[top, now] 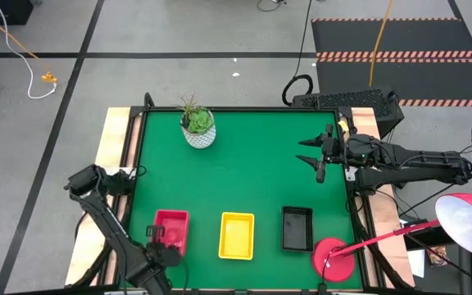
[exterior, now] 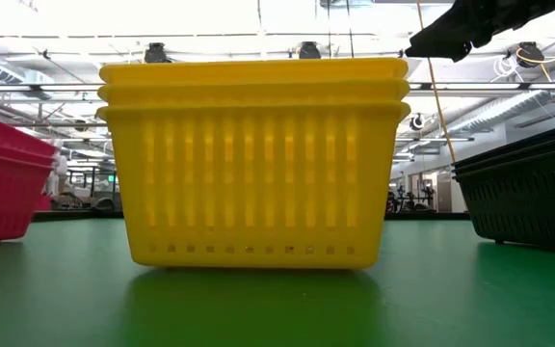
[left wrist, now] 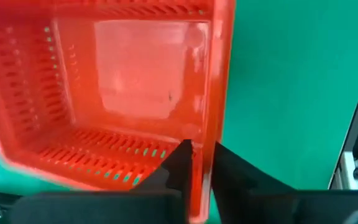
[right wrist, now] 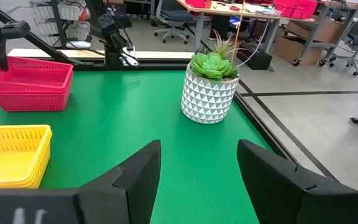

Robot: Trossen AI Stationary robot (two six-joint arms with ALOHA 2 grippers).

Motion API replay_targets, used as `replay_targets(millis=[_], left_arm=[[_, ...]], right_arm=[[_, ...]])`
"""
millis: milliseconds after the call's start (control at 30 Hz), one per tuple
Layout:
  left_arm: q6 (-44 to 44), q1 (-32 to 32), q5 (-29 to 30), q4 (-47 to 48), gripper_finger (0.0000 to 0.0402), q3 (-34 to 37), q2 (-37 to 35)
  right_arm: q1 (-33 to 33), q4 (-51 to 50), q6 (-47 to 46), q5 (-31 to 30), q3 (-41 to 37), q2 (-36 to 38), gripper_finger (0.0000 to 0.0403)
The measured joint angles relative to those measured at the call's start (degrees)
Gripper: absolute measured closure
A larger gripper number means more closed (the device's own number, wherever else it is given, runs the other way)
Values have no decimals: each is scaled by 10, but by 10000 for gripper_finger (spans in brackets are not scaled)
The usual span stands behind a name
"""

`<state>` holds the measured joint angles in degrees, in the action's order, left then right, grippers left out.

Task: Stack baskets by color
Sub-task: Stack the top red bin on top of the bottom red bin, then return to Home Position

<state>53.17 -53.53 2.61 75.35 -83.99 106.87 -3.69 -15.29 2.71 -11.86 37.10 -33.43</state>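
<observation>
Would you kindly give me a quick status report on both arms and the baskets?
Left tool straddles the red stack's wall, fingers close around it. Right tool open, raised over the table's right side. Yellow stack and black stack sorted. Nothing in the way.

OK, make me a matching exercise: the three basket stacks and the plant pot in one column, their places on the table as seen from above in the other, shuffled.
Things:
1. red plastic lattice basket stack
2. yellow plastic lattice basket stack
3. black plastic lattice basket stack
4. white patterned plant pot

Places:
A. middle of the near row
B. far side, alone
C. beside the left gripper
D. right end of the row

Pairs: 1-C, 2-A, 3-D, 4-B
</observation>
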Motion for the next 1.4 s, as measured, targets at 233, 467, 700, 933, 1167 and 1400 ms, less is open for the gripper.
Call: replay_targets(millis=[233,467,700,933,1167,1400], left_arm=[[23,22,-69,0,293,0,0],[-7,44,-104,32,278,-36,0],[-24,65,76,86,277,-64,-1],[-75,111,17,51,277,1,-1],[-85,137,37,72,277,-2,-31],[-59,165,134,-51,277,-4,-143]], right_arm=[[0,0,-1,1,0,0,195],[0,0,-1,1,0,0,195],[0,0,-1,1,0,0,195],[0,-3,-3,2,0,0,195],[0,0,3,1,0,0,195],[0,0,-5,32,0,0,195]])
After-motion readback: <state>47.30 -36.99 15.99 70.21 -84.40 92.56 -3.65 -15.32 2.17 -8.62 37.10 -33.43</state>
